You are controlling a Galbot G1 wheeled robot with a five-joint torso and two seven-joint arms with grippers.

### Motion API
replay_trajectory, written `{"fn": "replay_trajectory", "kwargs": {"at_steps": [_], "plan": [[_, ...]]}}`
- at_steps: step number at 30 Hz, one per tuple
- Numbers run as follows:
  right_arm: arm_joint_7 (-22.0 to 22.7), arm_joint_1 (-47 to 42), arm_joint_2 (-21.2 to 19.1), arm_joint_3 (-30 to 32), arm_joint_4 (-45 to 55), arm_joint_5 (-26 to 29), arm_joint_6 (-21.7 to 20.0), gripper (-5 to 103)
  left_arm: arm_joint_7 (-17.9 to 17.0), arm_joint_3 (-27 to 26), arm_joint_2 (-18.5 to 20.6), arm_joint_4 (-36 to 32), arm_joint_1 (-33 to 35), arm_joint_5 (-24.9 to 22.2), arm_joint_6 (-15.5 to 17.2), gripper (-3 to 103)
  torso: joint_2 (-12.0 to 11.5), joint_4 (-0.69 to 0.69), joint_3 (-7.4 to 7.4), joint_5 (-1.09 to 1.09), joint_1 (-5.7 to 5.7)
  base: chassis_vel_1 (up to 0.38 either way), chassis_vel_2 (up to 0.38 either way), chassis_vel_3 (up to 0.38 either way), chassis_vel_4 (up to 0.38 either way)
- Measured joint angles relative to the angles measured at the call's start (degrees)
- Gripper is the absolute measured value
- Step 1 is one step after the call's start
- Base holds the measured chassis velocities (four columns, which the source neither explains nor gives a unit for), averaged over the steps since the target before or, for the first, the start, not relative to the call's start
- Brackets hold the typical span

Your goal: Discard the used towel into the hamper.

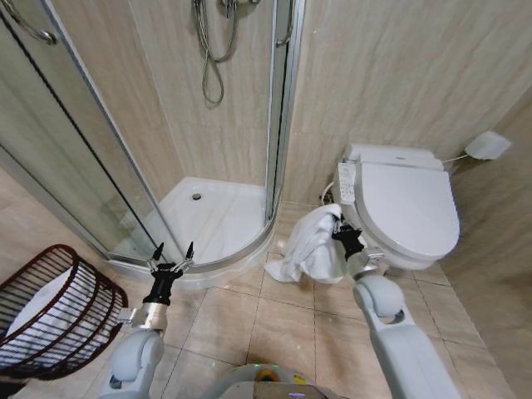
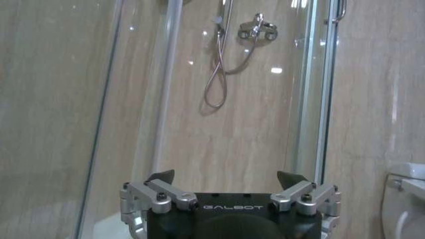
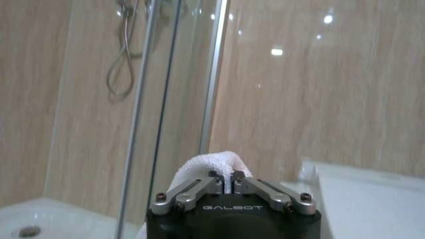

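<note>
A white towel (image 1: 307,247) hangs in a bunch from my right gripper (image 1: 341,223), which is shut on its top, just left of the toilet. Through the right wrist camera the towel (image 3: 206,167) bulges up past the closed fingers (image 3: 214,180) of the right gripper (image 3: 224,175). The hamper (image 1: 58,312), a reddish-brown open-weave basket with something white inside, stands on the floor at the lower left. My left gripper (image 1: 174,249) is open and empty, raised in front of the shower base, right of the hamper; its spread fingertips (image 2: 161,175) face the shower wall.
A white toilet (image 1: 405,204) with its lid down stands at the right. A glass shower enclosure (image 1: 125,166) with a white tray (image 1: 218,212) and a hanging hose (image 1: 213,58) takes up the left and centre. Beige tiled floor (image 1: 283,320) lies between hamper and toilet.
</note>
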Motion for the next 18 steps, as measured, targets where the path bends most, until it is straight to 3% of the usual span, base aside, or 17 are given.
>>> {"fn": "replay_trajectory", "kwargs": {"at_steps": [6,18], "plan": [[1.1,-1.8,-1.7,0.9,4.7,1.5,-0.9,4,-0.1,-0.5,0.2,-0.7,0.3,-0.4,-0.2,100,0.0,0.0,0.0,0.0,0.0,0.0,0.0,0.0,0.0],[1.7,-6.0,-0.8,2.4,8.4,1.0,-1.1,4,-0.4,-0.8,0.3,-2.0,0.9,-0.5,-0.2,100,0.0,0.0,0.0,0.0,0.0,0.0,0.0,0.0,0.0]]}}
